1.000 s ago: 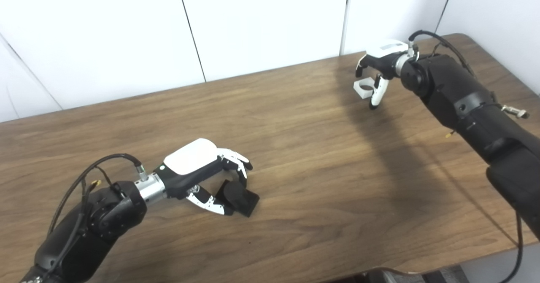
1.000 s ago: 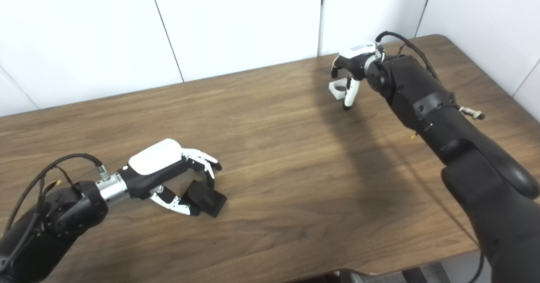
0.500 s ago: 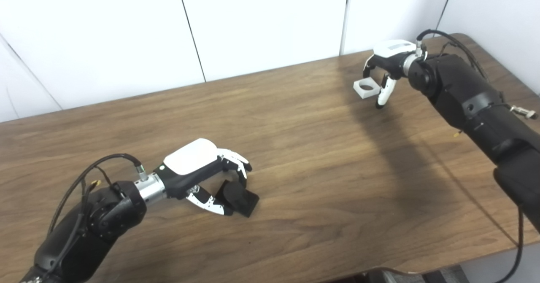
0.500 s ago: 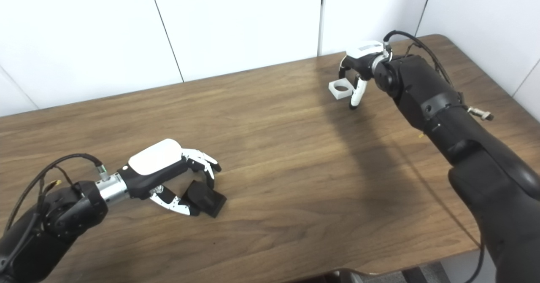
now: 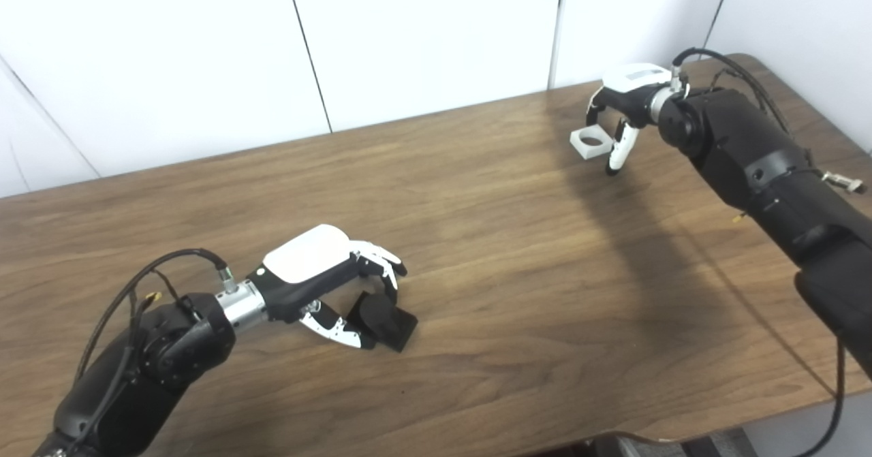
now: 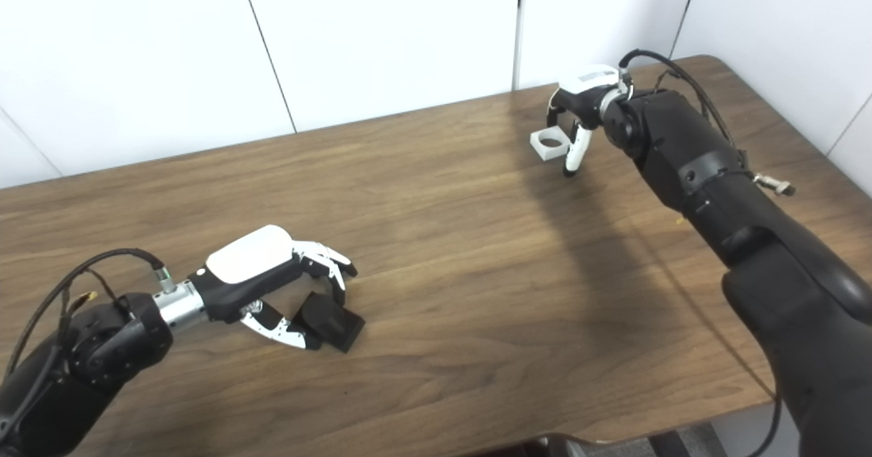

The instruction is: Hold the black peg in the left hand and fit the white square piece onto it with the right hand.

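Left hand (image 5: 320, 276) around black peg (image 5: 383, 321) (tabletop), right hand (image 5: 623, 103) beside white square piece (image 5: 590, 141)

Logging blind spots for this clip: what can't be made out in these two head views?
- Whether the left hand truly grips the black peg: its fingers cover the contact in both views.
- Whether the right hand touches the white square piece: too small and far.
- The peg's shaft shape: black on black, partly behind fingers.
- Both arms' upper parts: cut off by the bottom edge.
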`<state>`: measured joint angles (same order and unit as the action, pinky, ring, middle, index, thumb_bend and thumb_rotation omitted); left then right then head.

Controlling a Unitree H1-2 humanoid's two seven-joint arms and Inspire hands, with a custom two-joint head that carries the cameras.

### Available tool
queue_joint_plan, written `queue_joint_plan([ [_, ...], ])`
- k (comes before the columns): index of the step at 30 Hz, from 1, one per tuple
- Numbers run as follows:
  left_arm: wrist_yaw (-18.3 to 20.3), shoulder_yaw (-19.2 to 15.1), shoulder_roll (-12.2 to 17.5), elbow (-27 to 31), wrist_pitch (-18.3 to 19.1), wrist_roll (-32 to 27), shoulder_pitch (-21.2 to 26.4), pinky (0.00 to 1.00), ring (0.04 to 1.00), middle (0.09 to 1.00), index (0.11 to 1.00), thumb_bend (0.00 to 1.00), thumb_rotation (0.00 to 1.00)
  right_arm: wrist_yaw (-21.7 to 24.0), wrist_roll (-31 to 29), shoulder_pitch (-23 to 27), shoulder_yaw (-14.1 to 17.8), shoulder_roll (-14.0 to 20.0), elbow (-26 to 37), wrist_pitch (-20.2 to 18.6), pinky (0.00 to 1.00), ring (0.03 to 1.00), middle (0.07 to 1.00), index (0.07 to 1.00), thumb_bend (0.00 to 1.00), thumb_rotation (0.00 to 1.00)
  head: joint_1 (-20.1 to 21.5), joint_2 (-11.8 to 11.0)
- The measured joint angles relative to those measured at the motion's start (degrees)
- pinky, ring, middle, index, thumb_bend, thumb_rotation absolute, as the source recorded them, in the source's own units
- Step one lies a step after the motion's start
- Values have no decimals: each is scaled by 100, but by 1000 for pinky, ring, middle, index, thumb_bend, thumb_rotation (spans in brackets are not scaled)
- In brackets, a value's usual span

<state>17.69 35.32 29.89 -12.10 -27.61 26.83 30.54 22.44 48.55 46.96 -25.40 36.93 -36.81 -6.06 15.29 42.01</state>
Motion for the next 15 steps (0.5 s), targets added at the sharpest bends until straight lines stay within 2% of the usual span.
queue_joint_plan([
  [6, 0, -2, 0, 0, -1, 0, -4, 589, 760, 773, 491, 522, 72, -126, 4, 111, -20, -93, -241, 18, 739, 824, 821, 718, 757, 178, -44, -9],
  [10, 0, -7, 0, 0, -1, 0, -7, 593, 753, 774, 492, 522, 72, -221, 19, 150, -29, -155, -337, 21, 772, 842, 826, 711, 750, 183, -53, 17],
  [14, 0, -34, 1, 3, -1, 0, -32, 597, 759, 773, 492, 522, 70, -354, 21, 151, -37, -174, -387, 32, 744, 826, 807, 646, 736, 162, -44, 18],
  [15, 0, -41, 1, 5, -1, 0, -38, 597, 757, 772, 492, 522, 71, -408, 20, 151, -43, -177, -398, 37, 741, 825, 804, 589, 657, 155, -44, 18],
])
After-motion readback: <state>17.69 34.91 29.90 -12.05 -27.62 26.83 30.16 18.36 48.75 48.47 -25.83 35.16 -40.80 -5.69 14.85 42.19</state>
